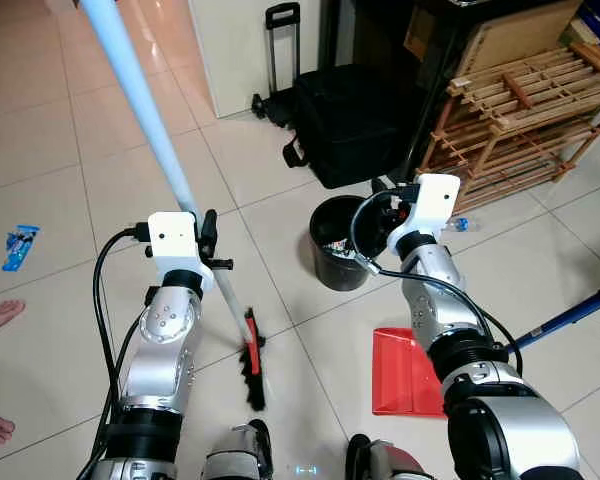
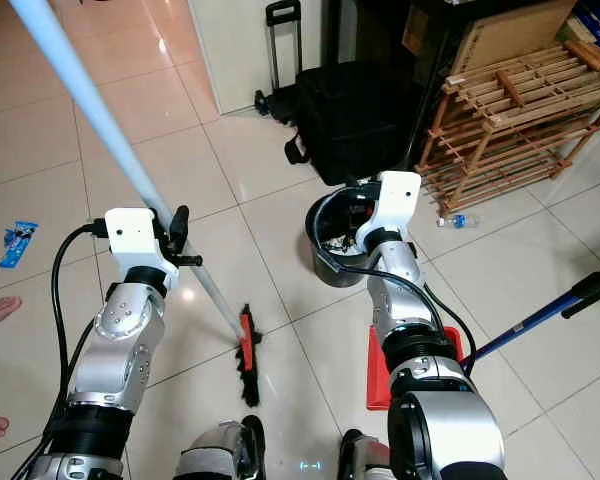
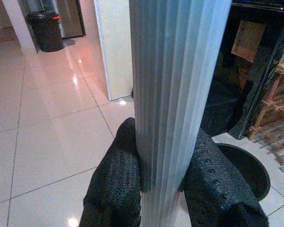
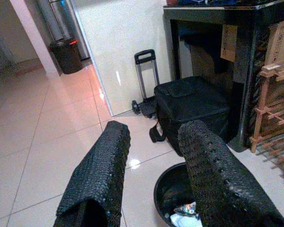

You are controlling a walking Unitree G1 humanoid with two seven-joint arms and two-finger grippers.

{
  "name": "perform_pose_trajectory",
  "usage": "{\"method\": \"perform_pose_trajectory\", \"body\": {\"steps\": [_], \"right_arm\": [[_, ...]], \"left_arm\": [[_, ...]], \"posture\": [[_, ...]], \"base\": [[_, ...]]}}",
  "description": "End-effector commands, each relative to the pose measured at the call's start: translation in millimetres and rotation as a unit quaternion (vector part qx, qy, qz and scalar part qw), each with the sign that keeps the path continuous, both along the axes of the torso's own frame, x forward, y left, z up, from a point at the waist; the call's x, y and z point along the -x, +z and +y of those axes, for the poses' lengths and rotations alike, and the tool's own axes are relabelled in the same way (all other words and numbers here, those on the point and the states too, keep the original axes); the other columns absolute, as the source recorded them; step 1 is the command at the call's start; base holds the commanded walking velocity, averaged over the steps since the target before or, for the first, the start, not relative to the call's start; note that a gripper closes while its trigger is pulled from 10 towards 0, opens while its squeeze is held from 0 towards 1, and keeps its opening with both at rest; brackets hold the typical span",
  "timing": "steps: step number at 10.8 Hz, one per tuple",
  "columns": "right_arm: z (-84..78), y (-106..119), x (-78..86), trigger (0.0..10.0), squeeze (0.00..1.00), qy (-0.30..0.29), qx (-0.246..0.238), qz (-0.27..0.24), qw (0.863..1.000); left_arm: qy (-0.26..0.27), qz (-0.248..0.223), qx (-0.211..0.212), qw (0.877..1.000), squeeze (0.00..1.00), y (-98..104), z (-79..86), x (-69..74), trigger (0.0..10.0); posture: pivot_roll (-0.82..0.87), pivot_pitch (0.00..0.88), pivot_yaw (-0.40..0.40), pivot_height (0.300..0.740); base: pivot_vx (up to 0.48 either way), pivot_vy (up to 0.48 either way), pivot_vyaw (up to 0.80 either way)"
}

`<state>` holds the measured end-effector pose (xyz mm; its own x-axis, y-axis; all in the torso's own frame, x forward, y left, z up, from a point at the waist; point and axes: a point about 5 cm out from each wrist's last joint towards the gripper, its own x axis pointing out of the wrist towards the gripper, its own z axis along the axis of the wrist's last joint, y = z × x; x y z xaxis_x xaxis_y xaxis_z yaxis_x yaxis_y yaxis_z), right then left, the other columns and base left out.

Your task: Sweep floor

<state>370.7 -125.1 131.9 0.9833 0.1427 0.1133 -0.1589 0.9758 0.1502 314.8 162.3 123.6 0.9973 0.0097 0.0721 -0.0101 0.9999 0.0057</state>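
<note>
Left tool [image 3: 161, 189] is clenched on the pale blue broom handle [image 1: 140, 110], whose red-backed bristle head [image 1: 251, 360] rests on the tiled floor [image 1: 60, 150]. Right tool [image 4: 151, 184] is held open above the black bin [image 1: 335, 255], with the red dustpan [image 1: 400, 375] lying beside the broom head.

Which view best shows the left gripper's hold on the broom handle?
The left wrist view: both fingers press the broom handle from either side. The eye views show the left gripper mostly from behind.

Bright, sharp, glare on tiles [image 1: 160, 45]
</note>
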Motion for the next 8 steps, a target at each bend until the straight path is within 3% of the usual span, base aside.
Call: {"method": "perform_pose_trajectory", "body": {"steps": [1, 8], "right_arm": [[4.8, -5.1, 1.3, 10.0, 0.0, 0.009, -0.003, 0.013, 1.0], [7.2, -5.9, 1.2, 10.0, 0.0, 0.015, -0.002, 0.016, 1.0]], "left_arm": [[0.008, -0.016, -0.009, 1.0, 0.0, 6.1, 3.6, -1.1, 10.0], [0.013, -0.018, -0.008, 1.0, 0.0, 7.0, 4.5, -2.5, 10.0]], "posture": [[0.06, 0.176, 0.036, 0.74], [0.06, 0.165, 0.033, 0.74]], "base": [[0.0, -0.296, 0.0], [0.0, -0.462, 0.0]]}}
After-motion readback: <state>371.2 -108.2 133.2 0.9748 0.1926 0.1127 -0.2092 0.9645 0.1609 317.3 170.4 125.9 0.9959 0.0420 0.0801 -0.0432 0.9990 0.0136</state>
